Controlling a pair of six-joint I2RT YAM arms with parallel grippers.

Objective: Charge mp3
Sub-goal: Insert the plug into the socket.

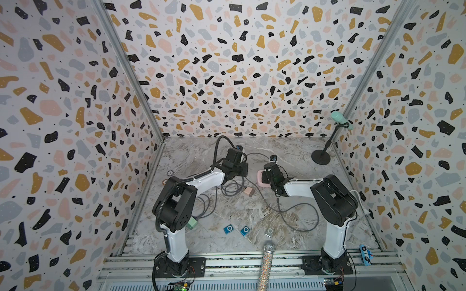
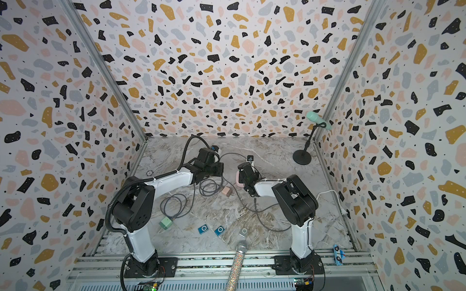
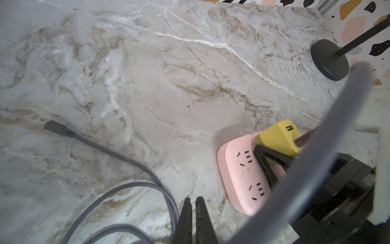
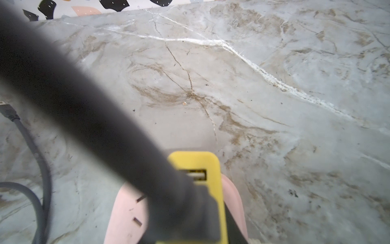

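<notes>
**Charger held at strip; mp3 units at front edge**

**Top views.** Three players lie on the table (image 1: 252,209) near the front rail, between the arm bases. They are the blue mp3 (image 1: 229,229), the second blue mp3 (image 1: 244,230) and the silver mp3 (image 1: 269,232). Both top views show them flat and well apart from the pink strip (image 1: 259,182). The strip sits mid-table, partly under the right arm (image 1: 300,187). The left arm (image 1: 206,179) reaches in beside it.

**Left wrist view.** The left gripper (image 3: 193,200) has its jaws together with nothing between them, above the table. A grey cable (image 3: 118,156) lies loose, its free plug resting on the table. The right gripper (image 3: 272,151) is clamped on the yellow charger (image 3: 278,137), which stands tilted at one end of the strip. Whether its prongs are seated cannot be told.

**Right wrist view.** The charger sits over the end of the strip. A blurred dark lead (image 4: 84,109) runs to the charger face, beside an open USB port (image 4: 197,175).
</notes>
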